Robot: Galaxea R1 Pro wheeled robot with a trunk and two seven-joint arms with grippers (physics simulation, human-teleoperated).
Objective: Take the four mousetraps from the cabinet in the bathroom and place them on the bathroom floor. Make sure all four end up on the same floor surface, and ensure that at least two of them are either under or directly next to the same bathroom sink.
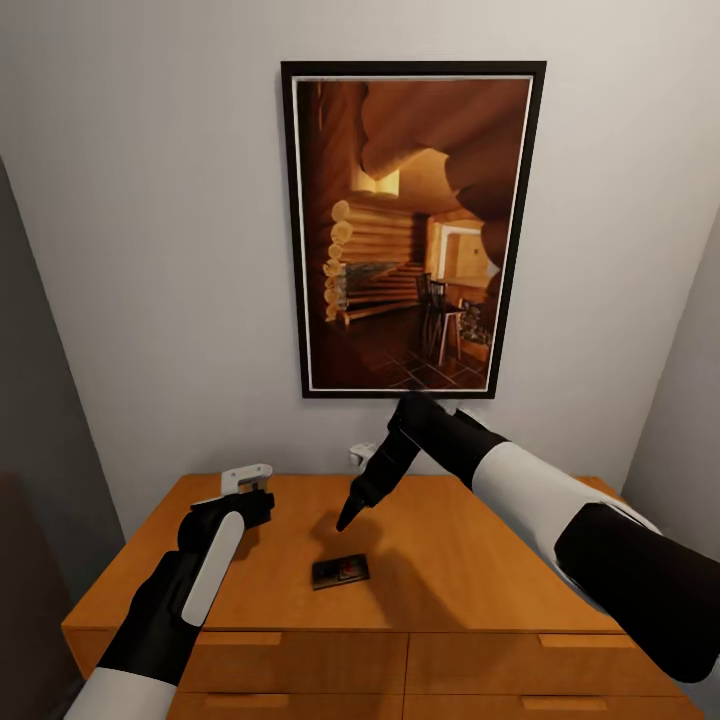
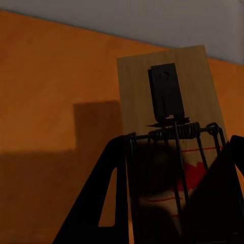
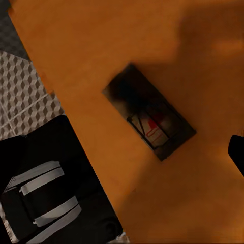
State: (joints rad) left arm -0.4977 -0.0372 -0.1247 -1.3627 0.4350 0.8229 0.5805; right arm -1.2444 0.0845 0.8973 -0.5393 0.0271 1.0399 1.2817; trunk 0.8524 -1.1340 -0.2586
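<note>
Your left gripper (image 2: 173,203) is closed on a mousetrap (image 2: 170,107), a pale wooden board with a black catch plate and coiled spring wire; in the left wrist view the dark fingers (image 2: 101,203) flank the board's lower end and it stands out beyond them over the orange top. In the head view that left gripper (image 1: 245,485) sits over the rear-left part of the orange wooden cabinet (image 1: 480,570), at about 8 o'clock from the picture's centre.

Your right gripper (image 1: 352,515) points down toward the cabinet top, just above and behind a second small flat dark-brown rectangular mousetrap (image 1: 340,571) lying flat near the front edge. The right wrist view shows this trap (image 3: 150,119) below the camera with a red mark on its board and nothing between the fingers. How wide the right gripper stands I cannot tell, since only a dark tip shows at the frame's edge.

Beyond the cabinet's edge in the right wrist view, at roughly 9 o'clock, you can see the cube-patterned bathroom floor (image 3: 23,89). A framed picture of a log cabin interior (image 1: 412,230) hangs on the wall at 12 o'clock.

By my reading, you are early: one trap is in hand, one waits on the cabinet top, and none rests on the tiles in view. The other two traps and the sink are yet to be dealt with.
</note>
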